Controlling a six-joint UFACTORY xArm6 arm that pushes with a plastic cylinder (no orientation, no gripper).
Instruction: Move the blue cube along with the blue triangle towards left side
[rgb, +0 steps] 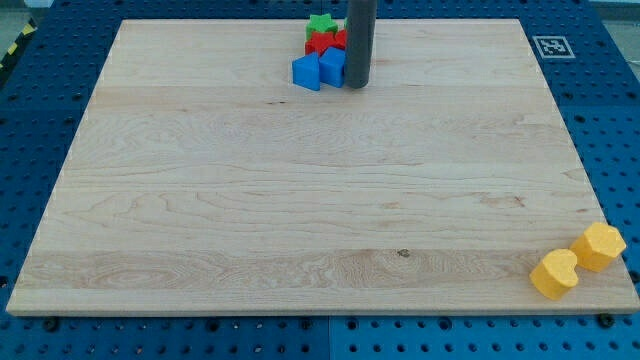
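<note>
Your arm's dark rod (359, 40) is coming down from the view's top edge onto the wooden table (300, 200), and my tip (357, 86) is resting at the far side of the board, just to the view's right of a small cluster of blocks. You are looking at 2 blue blocks sitting side by side there: the blue triangle (307, 71) on the view's left and the blue cube (333, 66) on the view's right, the 2 touching each other. My tip is pressing right up against the cube's right-hand face, with no gap showing between them.

Behind the blue pair, toward the view's top, a red block (322, 42) is lying against them, its shape partly hidden by the rod, and a green star-shaped block (321, 22) is sitting just beyond it at the table's far edge. All 4 are bunching together around the board's centre line.

Well apart from them, in the view's bottom right corner, 2 yellow blocks are standing near the table's edge: a yellow heart-shaped block (554, 274) and, just beside it to the right, a yellow hexagonal block (599, 246).

This arm is carrying no gripper, only the rod.
</note>
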